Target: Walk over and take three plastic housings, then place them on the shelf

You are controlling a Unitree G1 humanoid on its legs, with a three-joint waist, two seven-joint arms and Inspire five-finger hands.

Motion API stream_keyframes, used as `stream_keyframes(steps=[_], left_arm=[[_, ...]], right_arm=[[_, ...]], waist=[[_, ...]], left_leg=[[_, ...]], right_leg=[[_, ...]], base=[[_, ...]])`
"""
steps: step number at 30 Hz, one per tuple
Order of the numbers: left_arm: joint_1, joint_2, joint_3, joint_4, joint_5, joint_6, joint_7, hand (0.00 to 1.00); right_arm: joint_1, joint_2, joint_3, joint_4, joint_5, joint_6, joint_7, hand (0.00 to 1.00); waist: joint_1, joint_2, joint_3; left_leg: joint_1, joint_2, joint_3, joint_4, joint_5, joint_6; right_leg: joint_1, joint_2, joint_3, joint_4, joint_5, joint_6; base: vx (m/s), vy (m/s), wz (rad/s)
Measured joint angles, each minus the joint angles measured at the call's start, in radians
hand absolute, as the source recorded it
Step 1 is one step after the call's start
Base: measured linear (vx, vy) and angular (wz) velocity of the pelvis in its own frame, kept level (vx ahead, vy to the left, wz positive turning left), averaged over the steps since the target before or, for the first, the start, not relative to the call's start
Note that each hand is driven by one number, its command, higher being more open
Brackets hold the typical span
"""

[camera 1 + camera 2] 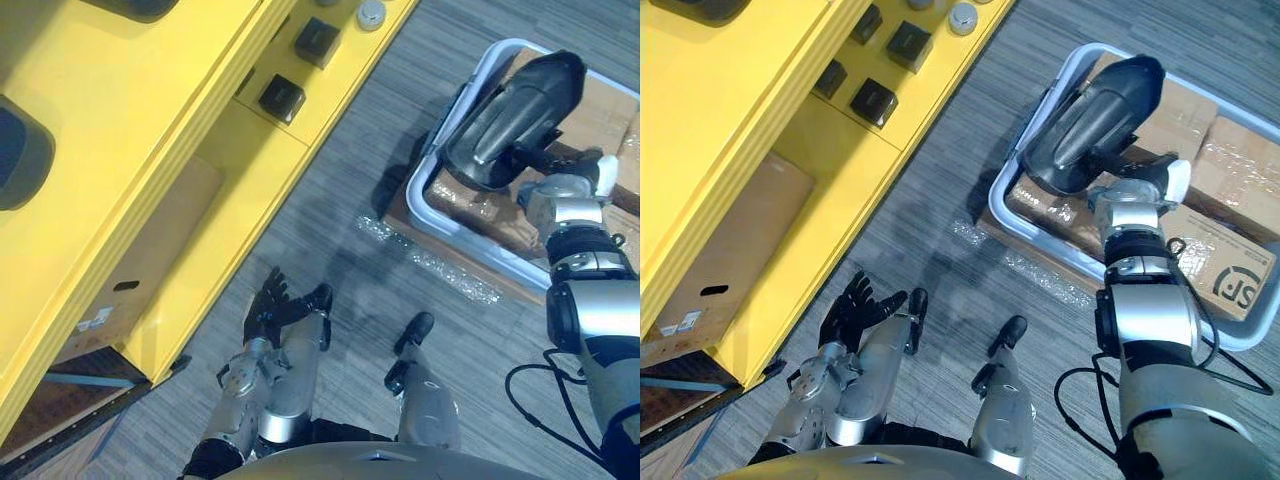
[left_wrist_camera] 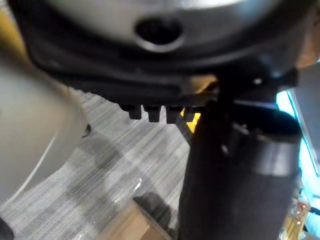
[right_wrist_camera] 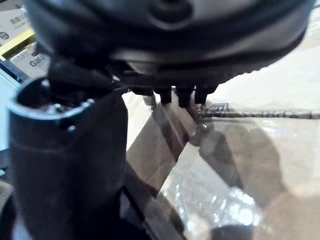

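A: What does the left eye view show?

B: A white bin [image 1: 416, 190] stands on the grey carpet [image 1: 350, 200]. A big dark plastic housing [image 1: 510, 115] stands tilted over the bin, and the right hand [image 1: 560, 188] meets its near end. Whether this hand really grips it, I cannot tell. The yellow shelf [image 1: 200, 150] is well apart from the bin, with small black boxes [image 1: 283, 97] on it.

A: And the other hand?

B: The left hand [image 1: 270, 305] hangs low, well apart from the bin, on the shelf side. Its fingers are straight and spread, and they hold nothing.

A: What does the right eye view add?

B: More of the bin. There are wrapped cardboard boxes [image 1: 1230, 160] inside it, under the housing. A strip of clear plastic film [image 1: 1035, 265] lies on the carpet just beside the bin's rim.

A: The left wrist view?

B: Past the straight fingers there is carpet, some film and a brown cardboard corner [image 2: 127, 225].

A: The right wrist view?

B: It shows the wrapped boxes in the bin from very close. It does not settle the question of the grip.
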Motion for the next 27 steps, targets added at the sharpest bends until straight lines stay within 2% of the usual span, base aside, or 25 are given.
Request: stream_keyframes(steps=[2,7,10,14,22,24,27], left_arm=[[-0.001,0.001,0.001,0.014,-0.009,-0.007,0.000,1.00],[-0.002,0.003,0.006,0.045,-0.013,-0.022,-0.002,1.00],[-0.002,0.002,0.003,0.050,-0.012,-0.022,-0.015,1.00],[-0.001,0.002,0.001,0.049,-0.012,-0.020,-0.018,1.00],[0.021,0.013,0.004,0.026,-0.012,-0.015,-0.018,1.00],[0.039,0.017,0.007,0.002,-0.011,-0.013,-0.017,1.00],[0.078,0.021,0.029,-0.049,-0.010,-0.012,-0.017,1.00]], right_arm=[[-0.018,-0.049,0.008,0.035,-0.011,0.014,0.001,0.00],[-0.021,-0.092,0.021,0.069,-0.066,0.025,0.000,0.00],[-0.020,-0.099,0.033,0.087,-0.104,0.044,0.047,0.00],[-0.019,-0.091,0.070,0.085,-0.145,0.041,0.100,0.00],[0.035,-0.091,0.108,-0.003,-0.244,0.020,0.155,0.00],[0.082,-0.090,0.108,-0.070,-0.263,0.013,0.168,0.00],[0.171,-0.075,0.107,-0.200,-0.332,-0.024,0.177,0.00]], waist=[[0.002,0.007,0.003],[0.004,0.022,0.001],[0.001,0.033,0.002],[0.000,0.041,0.002],[-0.005,0.035,0.005],[-0.014,0.026,0.009],[-0.040,0.000,0.012]], left_leg=[[-0.008,-0.003,-0.007,0.003,0.002,0.002],[-0.015,-0.002,-0.008,-0.001,0.006,0.002],[-0.014,0.003,-0.010,-0.004,0.010,0.001],[-0.008,0.004,-0.011,-0.016,0.020,0.001],[0.022,0.017,-0.002,-0.018,0.021,-0.001],[0.032,0.019,0.000,-0.025,0.024,-0.005],[0.047,0.024,0.010,-0.038,0.029,-0.007]], right_leg=[[-0.002,-0.001,-0.008,0.001,0.000,0.000],[-0.010,-0.001,-0.010,0.003,0.000,0.000],[-0.011,0.003,-0.011,0.006,-0.003,-0.004],[-0.012,0.003,-0.012,0.011,-0.006,-0.008],[0.001,0.008,-0.007,0.036,-0.016,-0.023],[0.003,0.010,-0.003,0.040,-0.018,-0.025],[0.006,0.013,0.006,0.040,-0.017,-0.025]], base=[[-0.03,0.035,0.12],[-0.01,0.011,0.01],[0.00,0.000,0.00],[-0.03,0.003,0.01],[-0.06,0.014,-0.04],[-0.04,0.004,-0.06],[-0.03,0.002,-0.09]])
